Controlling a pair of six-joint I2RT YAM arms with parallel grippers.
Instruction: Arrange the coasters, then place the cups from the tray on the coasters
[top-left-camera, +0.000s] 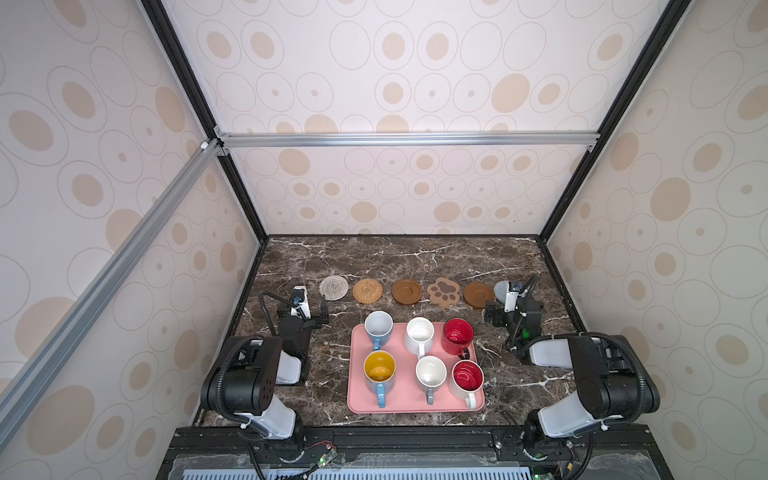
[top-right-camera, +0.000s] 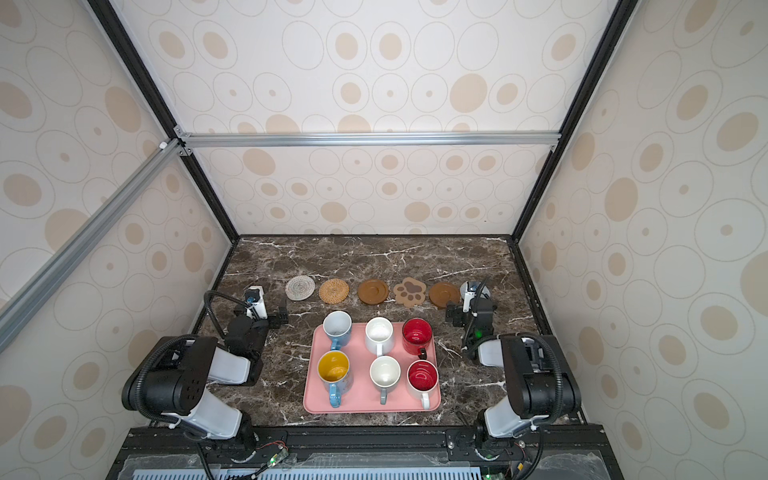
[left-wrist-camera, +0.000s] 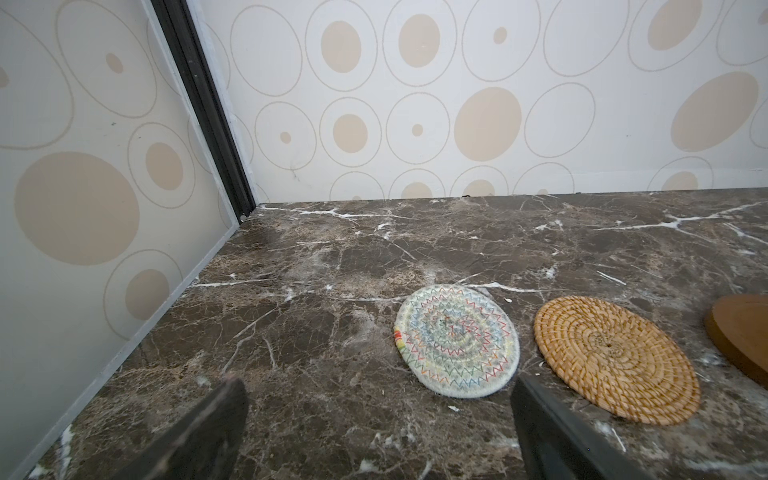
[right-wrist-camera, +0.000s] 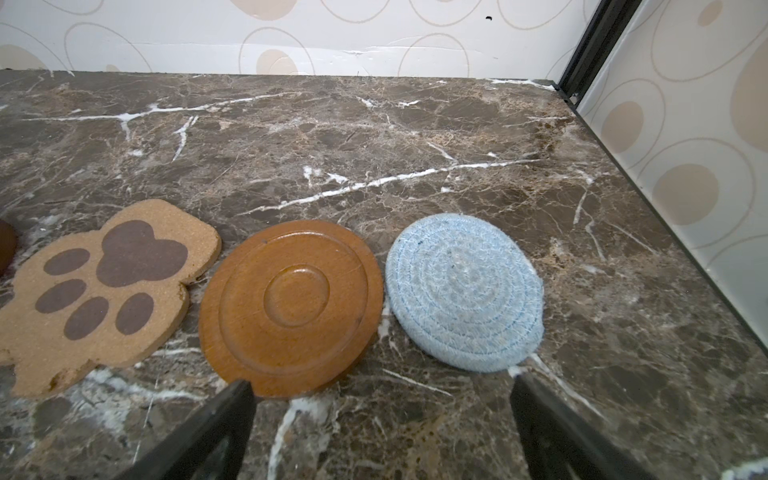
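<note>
- L gripper: jaws wide apart, empty, near woven coaster.
- R gripper: likewise released, empty, by blue coaster.
- 6 cups on tray.

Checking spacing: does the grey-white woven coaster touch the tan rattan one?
Apart. The left wrist view shows a strip of bare marble tabletop between the woven coaster and the rattan coaster.

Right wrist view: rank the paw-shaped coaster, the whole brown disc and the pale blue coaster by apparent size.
1. paw-shaped coaster
2. brown disc
3. pale blue coaster, only slightly smaller than the disc
</note>
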